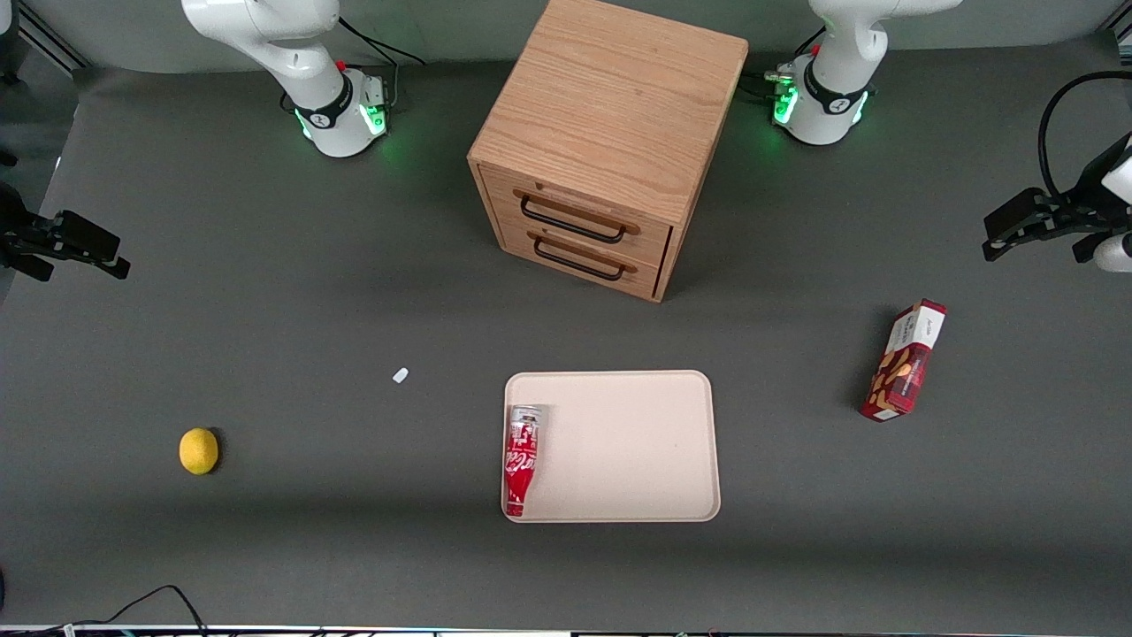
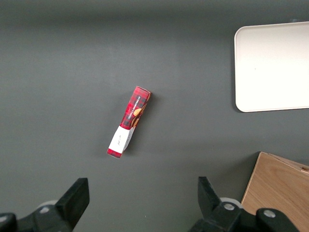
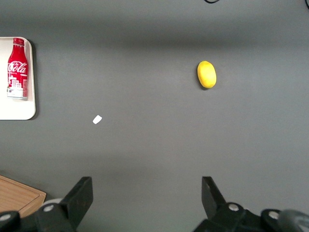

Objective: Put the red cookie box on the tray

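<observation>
On the table (image 1: 265,548) there is one cookie box (image 1: 904,360), one tray (image 1: 637,442), one red bottle (image 1: 522,458), one lemon (image 1: 198,450), one wooden cabinet (image 1: 610,133) with two drawers, one small white scrap (image 1: 401,375), and one working hand (image 1: 1030,232).

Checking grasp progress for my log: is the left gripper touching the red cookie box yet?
Apart. The left wrist view shows bare table between the open gripper and the red cookie box; the front view has it raised, farther from the camera than the box.

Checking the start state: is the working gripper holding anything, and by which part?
Nothing is held. The gripper is open, above the table, apart from the red cookie box, which lies beside the tray.
</observation>
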